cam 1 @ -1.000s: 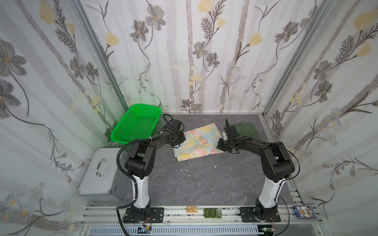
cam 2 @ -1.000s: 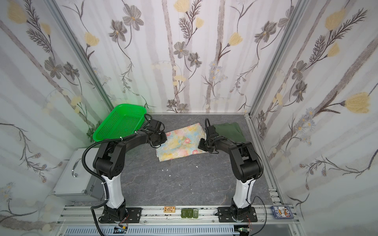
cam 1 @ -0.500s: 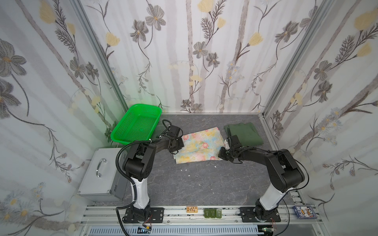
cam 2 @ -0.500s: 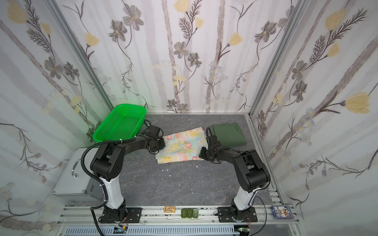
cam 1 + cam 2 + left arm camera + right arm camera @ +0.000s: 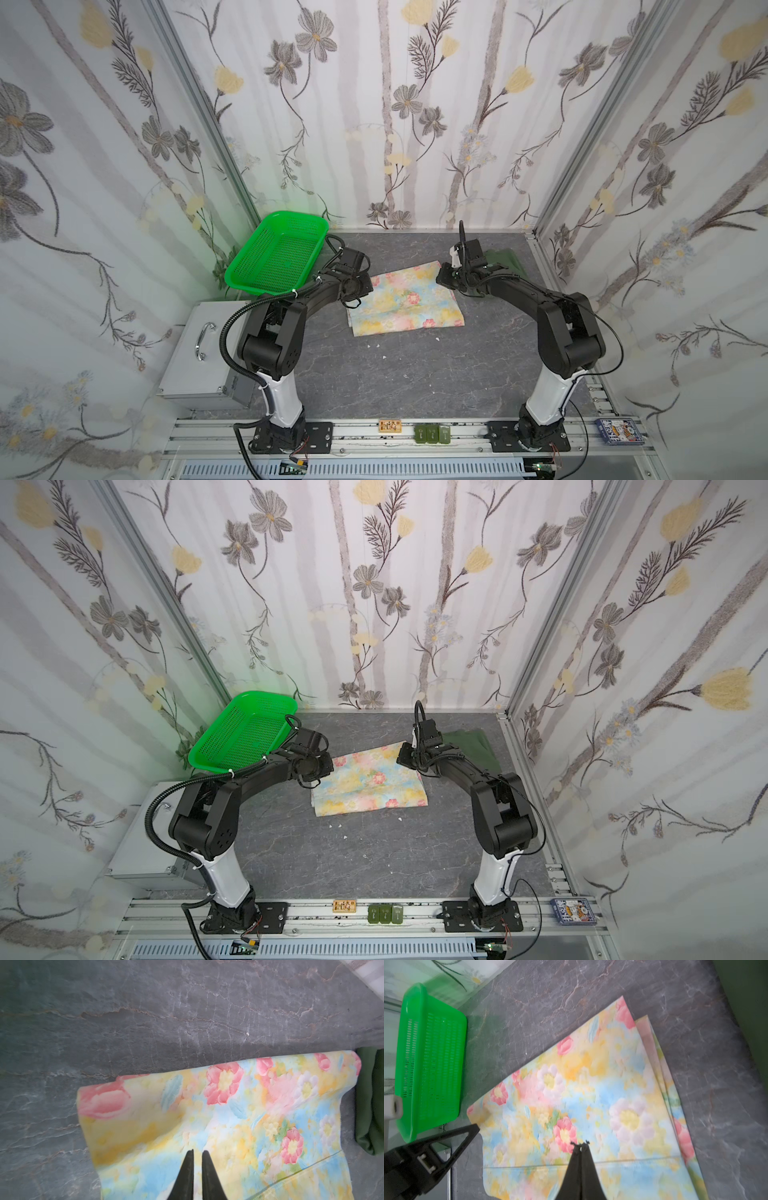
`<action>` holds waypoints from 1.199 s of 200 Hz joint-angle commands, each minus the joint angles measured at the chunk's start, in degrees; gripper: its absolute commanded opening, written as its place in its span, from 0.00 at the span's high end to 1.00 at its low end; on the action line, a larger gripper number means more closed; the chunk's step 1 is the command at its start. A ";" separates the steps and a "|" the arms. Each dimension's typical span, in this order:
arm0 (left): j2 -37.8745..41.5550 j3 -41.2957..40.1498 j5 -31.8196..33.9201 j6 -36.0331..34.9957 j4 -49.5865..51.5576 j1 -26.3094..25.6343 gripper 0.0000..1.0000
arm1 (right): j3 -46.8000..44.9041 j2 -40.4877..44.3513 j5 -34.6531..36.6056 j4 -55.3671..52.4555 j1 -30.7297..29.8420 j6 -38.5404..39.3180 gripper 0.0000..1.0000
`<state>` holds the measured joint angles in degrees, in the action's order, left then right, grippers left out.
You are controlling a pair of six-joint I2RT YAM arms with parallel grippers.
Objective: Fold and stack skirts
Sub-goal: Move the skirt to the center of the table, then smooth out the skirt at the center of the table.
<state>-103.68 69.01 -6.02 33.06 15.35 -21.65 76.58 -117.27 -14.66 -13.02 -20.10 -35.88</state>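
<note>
The floral skirt [image 5: 405, 299] lies folded in layers mid-table in both top views. My left gripper [image 5: 197, 1152] is at its left edge, fingers a narrow gap apart with cloth between them; the edge curls up at the left fingertip [image 5: 475, 1127]. My right gripper [image 5: 580, 1144] is shut, tips over the skirt by its far right corner [image 5: 441, 277], no cloth visibly pinched. The olive-green skirt [image 5: 509, 262] lies folded at the back right, partly hidden behind the right arm.
A bright green basket [image 5: 274, 255] stands empty at the back left, close to the left arm. A grey metal box [image 5: 199, 349] sits at the left front. Small white crumbs [image 5: 376, 345] dot the slate table. Walls close in on three sides.
The floral skirt slid a little toward the front. My right gripper swung forward along the skirt's right edge, then back to the far right corner. The left gripper barely moved.
</note>
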 commanded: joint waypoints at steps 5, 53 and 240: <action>2.63 -1.68 0.52 1.30 0.29 0.20 0.87 | 6.76 -6.35 -0.92 0.48 0.92 1.17 1.00; 4.42 -5.27 -0.73 2.79 0.34 1.40 0.86 | 15.40 -16.44 -2.76 -0.84 2.34 0.24 1.00; 7.40 -19.49 -10.58 -1.69 -7.96 5.89 0.39 | -7.44 3.56 -5.82 2.38 3.05 2.30 0.89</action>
<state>-95.42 49.87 -14.33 31.46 11.75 -15.86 71.64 -115.57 -19.81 -12.38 -17.08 -34.37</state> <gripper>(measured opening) 0.642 0.113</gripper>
